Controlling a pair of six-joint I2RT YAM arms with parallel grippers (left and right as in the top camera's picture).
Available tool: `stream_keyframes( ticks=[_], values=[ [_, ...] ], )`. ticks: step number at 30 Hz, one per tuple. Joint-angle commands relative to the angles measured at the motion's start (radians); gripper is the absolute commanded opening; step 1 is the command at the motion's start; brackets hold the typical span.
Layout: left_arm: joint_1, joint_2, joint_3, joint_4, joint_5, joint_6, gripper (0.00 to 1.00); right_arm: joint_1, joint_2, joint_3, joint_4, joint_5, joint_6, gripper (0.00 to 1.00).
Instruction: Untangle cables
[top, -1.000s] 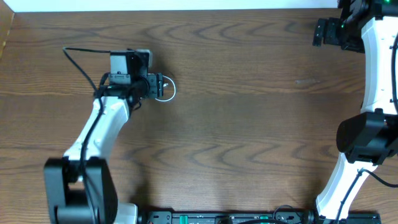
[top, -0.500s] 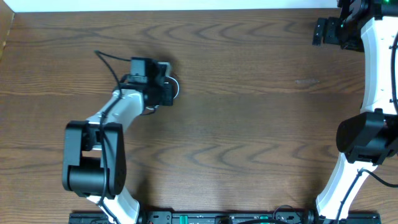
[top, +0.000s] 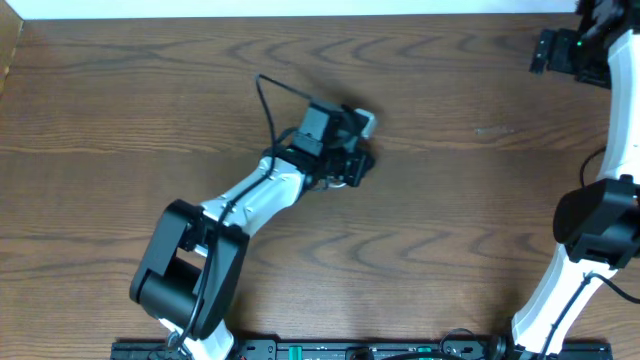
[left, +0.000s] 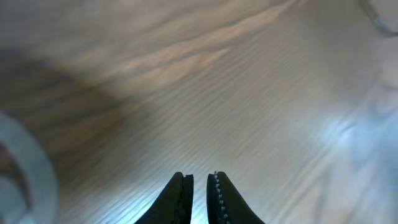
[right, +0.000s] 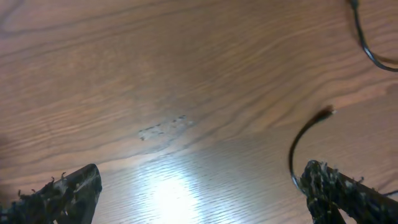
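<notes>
The left gripper (left: 199, 182) hangs over the middle of the table (top: 450, 230). Its fingers are pressed almost together with only a sliver between them, and nothing shows in that gap. The white cable (left: 40, 158) is just left of them (only a blurred pale arc in the wrist view). At the far right corner the right gripper (right: 199, 177) has its fingers spread wide. The thin black cable (right: 297, 140) with its small plug end lies on the wood just inside the right finger.
</notes>
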Motion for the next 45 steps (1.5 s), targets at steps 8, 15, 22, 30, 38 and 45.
stream_keyframes(
  ticks=[8, 15, 22, 30, 38, 45],
  values=[
    [-0.01, -0.313, 0.116, 0.0, -0.058, 0.0, 0.15, -0.039, 0.008, -0.064, 0.021, -0.088, -0.014, 0.99],
    [-0.005, -0.364, 0.116, -0.076, -0.137, 0.056, 0.15, -0.009, 0.008, -0.214, 0.062, -0.496, -0.195, 0.99],
    [-0.003, -0.363, 0.116, -0.084, -0.213, 0.095, 0.14, 0.061, 0.004, -0.235, -0.021, -0.915, -0.539, 0.99],
    [0.01, -0.363, 0.116, -0.084, -0.233, 0.103, 0.14, 0.162, 0.004, -0.238, -0.158, -0.99, -0.762, 0.99],
    [0.009, -0.364, 0.116, -0.08, -0.124, 0.087, 0.14, 0.224, 0.004, -0.238, -0.098, -0.997, -0.785, 0.99],
    [0.009, -0.365, 0.116, -0.053, -0.048, 0.051, 0.14, 0.249, 0.006, -0.258, -0.045, -0.997, -0.784, 0.94]
  ],
)
